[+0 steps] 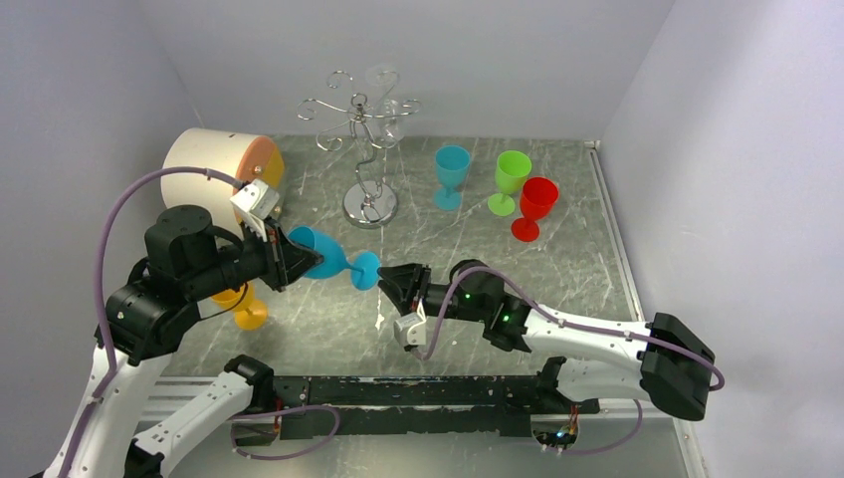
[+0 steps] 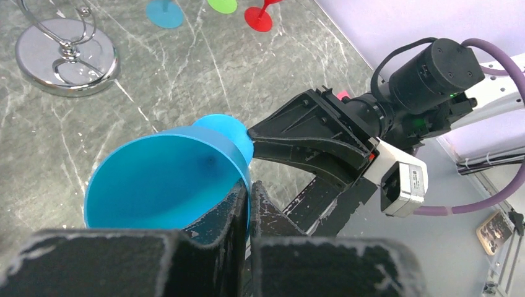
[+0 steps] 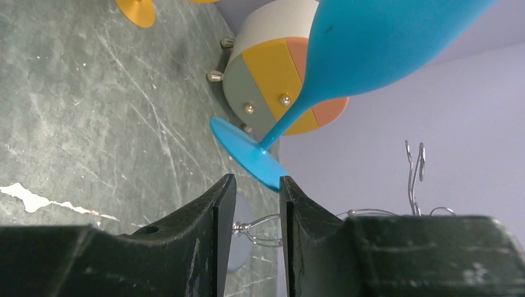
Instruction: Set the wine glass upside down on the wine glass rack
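Between your left fingers (image 2: 226, 226) the blue wine glass (image 2: 161, 179) looks like smooth, satin plastic. The fingers themselves are matt black plastic, scuffed whitish at the tips. Beyond them, the wine glass rack (image 1: 369, 204) is glossy chrome wire, and the worktop (image 1: 577, 269) under them is grey veined stone, scratched.

place: robotics lab, enclosed test cell
walls (image 1: 70, 110): plain pale panels box in three sides
table (image 1: 577, 269): grey marble-look sheet
rig: left arm (image 1: 149, 299) and right arm (image 1: 597, 339) on black rail (image 1: 418, 390), purple cable (image 1: 101, 269) loose
props: wine glass rack (image 1: 369, 204); teal goblet (image 1: 451, 174), green goblet (image 1: 511, 179), red goblet (image 1: 534, 204)
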